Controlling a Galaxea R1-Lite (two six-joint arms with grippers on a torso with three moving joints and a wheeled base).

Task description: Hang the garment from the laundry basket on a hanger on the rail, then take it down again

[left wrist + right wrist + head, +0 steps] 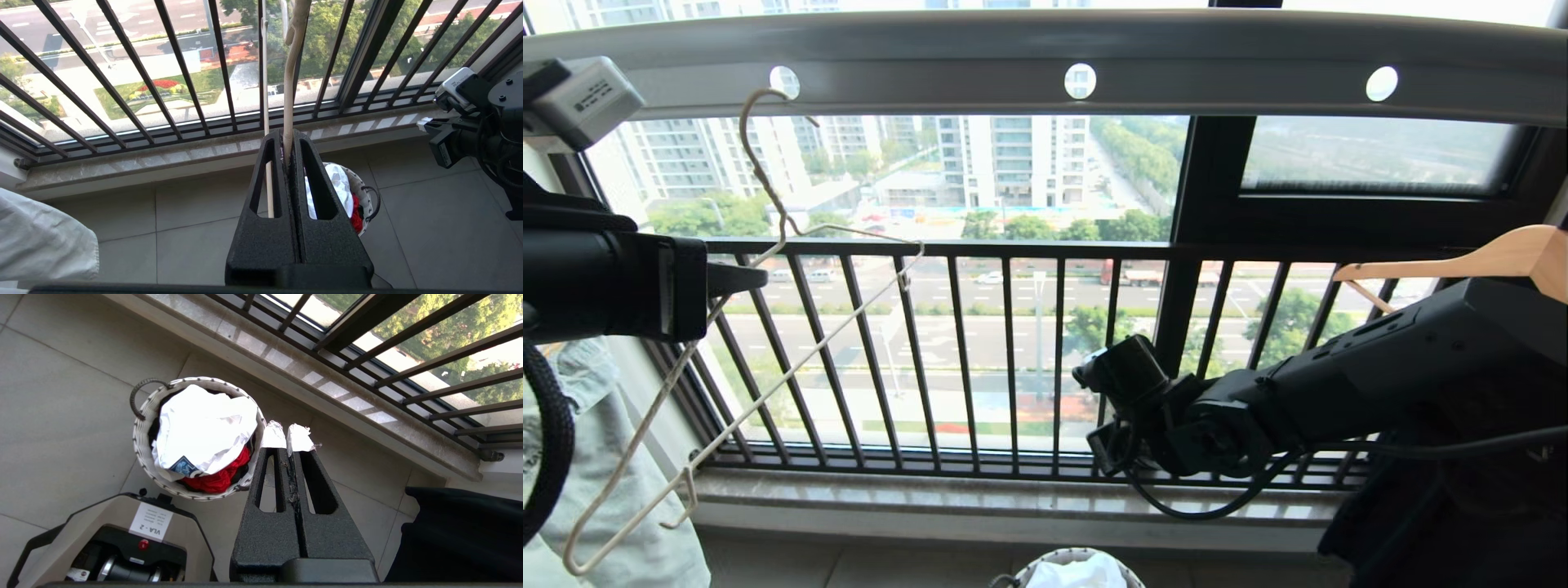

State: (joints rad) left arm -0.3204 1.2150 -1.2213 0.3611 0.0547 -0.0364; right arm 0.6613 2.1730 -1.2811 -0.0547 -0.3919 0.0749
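Observation:
The grey rail point(1217, 73) with round holes runs overhead. A thin beige wire hanger point(805, 343) tilts steeply below it, its hook point(760, 102) up at the leftmost hole. My left gripper point(743, 279) is shut on the hanger's upper wire point(291, 81), pinched at the fingertips point(287, 141). The white garment point(204, 424) lies crumpled in the round woven laundry basket point(141, 441) on the floor, seen also in the head view point(1078, 572). My right gripper point(287, 439), its tips wrapped in white, hangs shut and empty beside the basket, low by the window sill point(1107, 447).
A red cloth point(212, 479) lies under the garment. A black barred window railing point(1013, 359) and stone sill point(1013, 498) stand ahead. A pale denim garment point(596, 457) hangs at the left. A wooden hanger point(1486, 257) with dark clothing point(461, 535) hangs at the right. My base point(122, 539) stands near the basket.

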